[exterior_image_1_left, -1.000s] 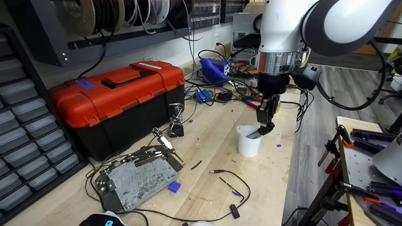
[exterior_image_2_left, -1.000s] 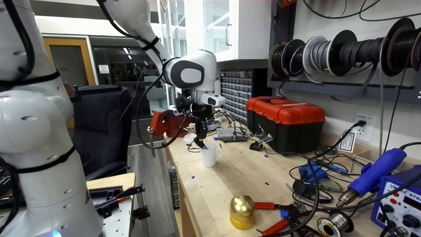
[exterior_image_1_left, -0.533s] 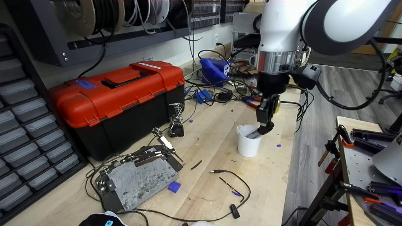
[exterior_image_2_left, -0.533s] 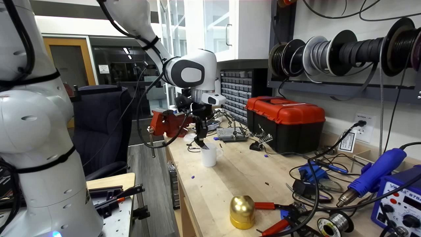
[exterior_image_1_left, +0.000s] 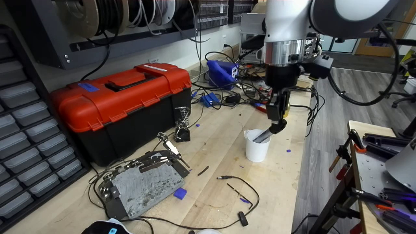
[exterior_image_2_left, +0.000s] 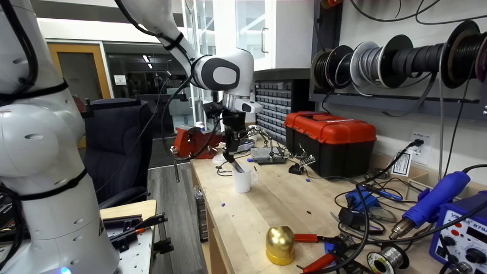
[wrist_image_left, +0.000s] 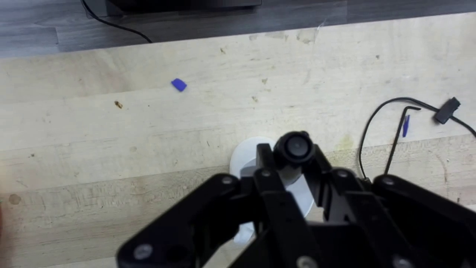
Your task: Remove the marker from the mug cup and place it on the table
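Observation:
The marker (exterior_image_1_left: 264, 136), a grey-bodied stick with a black end, leans at a slant with its lower part inside the white mug cup (exterior_image_1_left: 256, 151). The marker (exterior_image_2_left: 237, 166) and cup (exterior_image_2_left: 242, 183) show in both exterior views. My gripper (exterior_image_1_left: 277, 124) is above the cup rim and shut on the marker's upper black end. In the wrist view the black end (wrist_image_left: 296, 146) sits between the two fingertips, with the cup (wrist_image_left: 302, 193) below, partly hidden by the fingers. The cup stands upright on the wooden table (exterior_image_1_left: 224, 156). The marker's lower tip is hidden in the cup.
A red toolbox (exterior_image_1_left: 130, 97) stands along the wall. A helping-hands stand with a grey plate (exterior_image_1_left: 148, 187) and a cable (exterior_image_1_left: 256, 195) lie nearby. A gold dome (exterior_image_2_left: 280, 245), pliers (exterior_image_2_left: 319, 262) and a blue soldering station (exterior_image_2_left: 462, 228) are farther along the table.
My gripper has risen with the marker in it. More of the marker's grey body now shows above the cup rim. The cup stays on the table.

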Robot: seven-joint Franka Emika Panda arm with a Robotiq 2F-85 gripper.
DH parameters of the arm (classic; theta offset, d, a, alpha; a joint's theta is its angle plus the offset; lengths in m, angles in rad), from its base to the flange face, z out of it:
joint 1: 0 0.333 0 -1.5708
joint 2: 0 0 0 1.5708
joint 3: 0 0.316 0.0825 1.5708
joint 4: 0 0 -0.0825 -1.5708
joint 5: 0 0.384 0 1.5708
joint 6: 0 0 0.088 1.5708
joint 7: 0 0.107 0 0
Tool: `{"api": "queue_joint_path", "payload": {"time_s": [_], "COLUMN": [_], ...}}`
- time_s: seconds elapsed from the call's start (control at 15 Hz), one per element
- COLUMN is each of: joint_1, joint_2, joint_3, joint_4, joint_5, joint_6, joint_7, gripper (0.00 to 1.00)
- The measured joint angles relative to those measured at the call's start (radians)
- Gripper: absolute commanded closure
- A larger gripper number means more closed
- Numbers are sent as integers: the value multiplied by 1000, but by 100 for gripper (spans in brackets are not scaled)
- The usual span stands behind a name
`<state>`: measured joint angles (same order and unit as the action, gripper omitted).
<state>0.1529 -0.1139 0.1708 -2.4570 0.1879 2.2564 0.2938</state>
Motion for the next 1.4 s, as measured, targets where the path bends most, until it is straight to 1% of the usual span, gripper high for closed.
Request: {"api": "queue_joint_path", "payload": {"time_s": [0.27,0.67,1.0,1.2,1.4], "joint_1": [-1,-10,-52,-79,-95], "joint_2": [-37,-113,-158,-154,-136], "joint_3": [-7,-8,-19,-40,-62], "joint_4": [47,91,96,87,72], "joint_5": [0,-20,-87,-103,-109], "joint_6": [-119,-188,-185,-170,-127], "joint_7": [0,2,6,-3,-24], "gripper": [94,94,94,94,94]}}
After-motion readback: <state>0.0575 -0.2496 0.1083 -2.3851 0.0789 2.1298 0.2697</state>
